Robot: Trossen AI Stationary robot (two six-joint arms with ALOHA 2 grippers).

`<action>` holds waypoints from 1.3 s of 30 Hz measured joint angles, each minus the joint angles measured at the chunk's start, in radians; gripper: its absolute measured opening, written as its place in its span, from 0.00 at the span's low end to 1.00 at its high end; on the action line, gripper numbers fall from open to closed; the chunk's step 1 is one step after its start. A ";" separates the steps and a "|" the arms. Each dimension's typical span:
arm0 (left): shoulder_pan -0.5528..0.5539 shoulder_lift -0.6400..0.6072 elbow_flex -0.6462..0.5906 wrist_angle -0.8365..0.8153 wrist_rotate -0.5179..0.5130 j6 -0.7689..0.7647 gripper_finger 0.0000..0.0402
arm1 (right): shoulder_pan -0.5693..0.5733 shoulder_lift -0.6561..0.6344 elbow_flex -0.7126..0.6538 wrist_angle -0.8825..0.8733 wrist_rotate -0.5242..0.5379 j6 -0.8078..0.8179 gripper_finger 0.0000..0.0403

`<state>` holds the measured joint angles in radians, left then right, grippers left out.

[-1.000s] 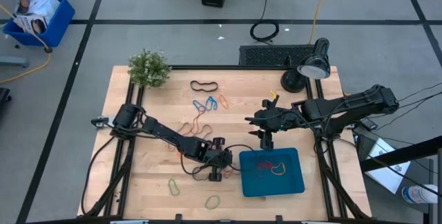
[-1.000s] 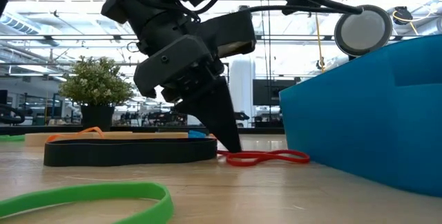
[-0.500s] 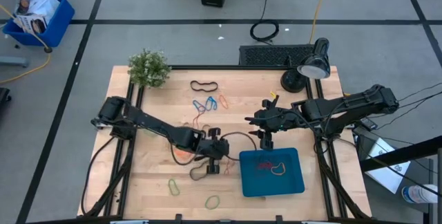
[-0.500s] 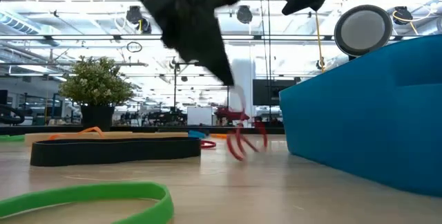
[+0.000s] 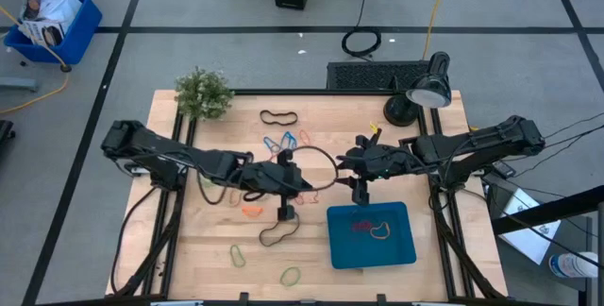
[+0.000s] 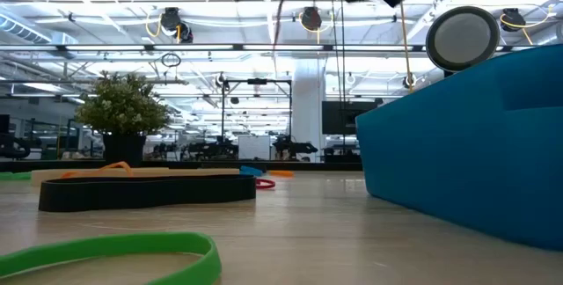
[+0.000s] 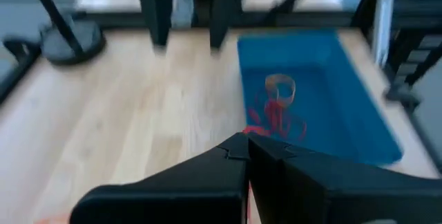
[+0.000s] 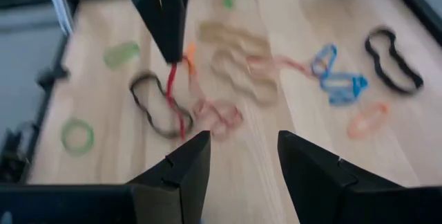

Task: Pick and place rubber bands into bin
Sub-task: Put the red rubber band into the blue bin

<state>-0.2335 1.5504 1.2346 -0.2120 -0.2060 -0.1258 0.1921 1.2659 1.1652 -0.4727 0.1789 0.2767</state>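
Under left pincer (image 5: 304, 185) tips, red band (image 8: 177, 101) dangling — above table.

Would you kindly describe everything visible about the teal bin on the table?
The bin is a flat, shallow teal-blue rectangular tray with rounded corners, plastic by its look, lying level on the wooden table toward the right arm's side. Inside lie a tangle of red rubber bands and one tan band. Neither gripper touches it.
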 joint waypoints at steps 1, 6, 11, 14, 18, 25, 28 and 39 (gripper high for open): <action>0.001 -0.011 0.000 0.004 -0.005 0.004 0.00 | 0.000 0.000 0.000 0.031 0.000 0.000 0.41; 0.002 -0.031 0.001 0.057 -0.024 0.037 0.00 | 0.009 0.000 0.000 0.167 0.000 -0.026 0.41; 0.005 -0.033 0.001 0.087 -0.043 0.051 0.00 | 0.034 0.007 0.001 0.183 0.000 -0.067 0.41; 0.005 -0.033 0.001 0.088 -0.077 0.053 0.00 | 0.061 0.018 0.000 0.192 0.001 -0.133 0.41; 0.005 -0.033 0.001 0.097 -0.084 0.053 0.00 | 0.085 0.050 0.000 0.239 0.004 -0.168 0.41; 0.005 -0.033 0.001 0.104 -0.084 0.052 0.00 | 0.087 0.087 0.000 0.261 0.113 -0.183 0.41; 0.005 -0.033 0.001 0.104 -0.084 0.047 0.00 | 0.087 0.088 0.000 0.271 0.113 -0.147 0.41; 0.005 -0.033 0.001 0.100 -0.083 0.049 0.00 | 0.087 0.086 0.000 0.275 0.120 -0.133 0.41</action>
<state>-0.2287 1.5173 1.2354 -0.1118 -0.2888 -0.0763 0.2790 1.3523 1.1656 -0.1982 0.2993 0.1433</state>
